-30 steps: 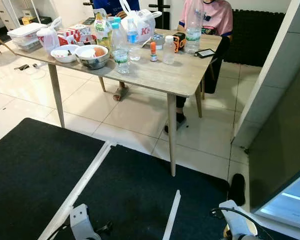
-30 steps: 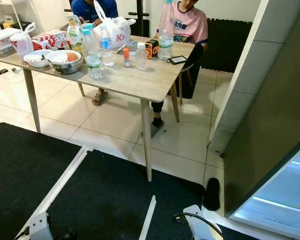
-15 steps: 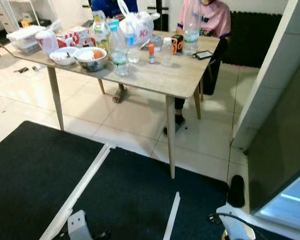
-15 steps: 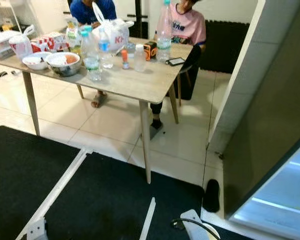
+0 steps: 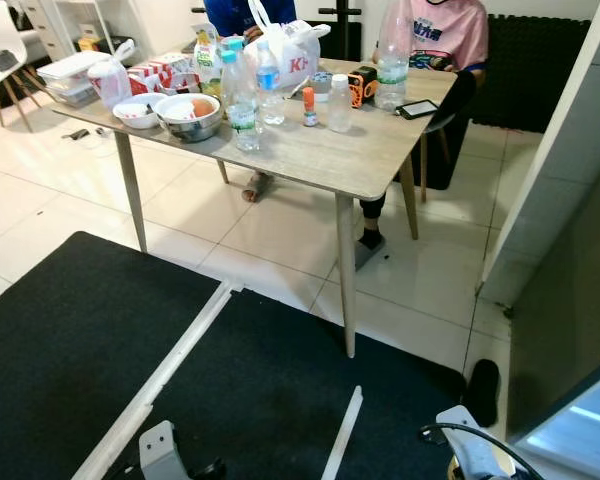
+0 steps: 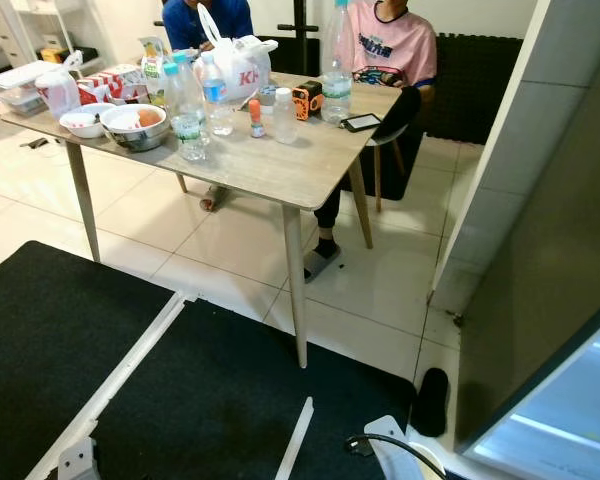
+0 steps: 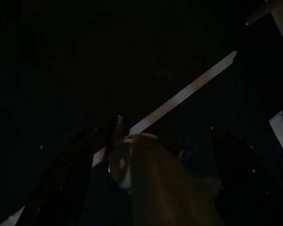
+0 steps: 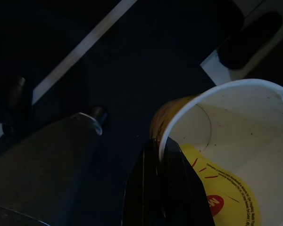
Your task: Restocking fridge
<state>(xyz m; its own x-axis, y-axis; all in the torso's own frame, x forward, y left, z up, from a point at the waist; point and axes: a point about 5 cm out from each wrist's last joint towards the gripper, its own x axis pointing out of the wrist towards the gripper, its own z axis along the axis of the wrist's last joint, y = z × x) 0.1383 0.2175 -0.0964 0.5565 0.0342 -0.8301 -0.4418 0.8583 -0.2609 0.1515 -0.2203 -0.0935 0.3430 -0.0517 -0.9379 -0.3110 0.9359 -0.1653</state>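
Tabletop (image 5: 310,150): pale wood-grain surface, matt, on slim wooden legs. Floor tiles (image 5: 270,225): off-white, glossy, reflecting light. Floor mats (image 5: 70,340): black, matt, finely textured. Bowl (image 5: 192,118): polished metal, shiny. Water bottles (image 5: 242,95): clear plastic with paper-like labels. Carrier bag (image 5: 285,50): thin white plastic, crinkled. Cup (image 8: 226,150): paper, smooth white interior, printed yellow outside, pinched at the rim by the right tool (image 8: 160,188), whose black fingers look smooth and slightly glossy.
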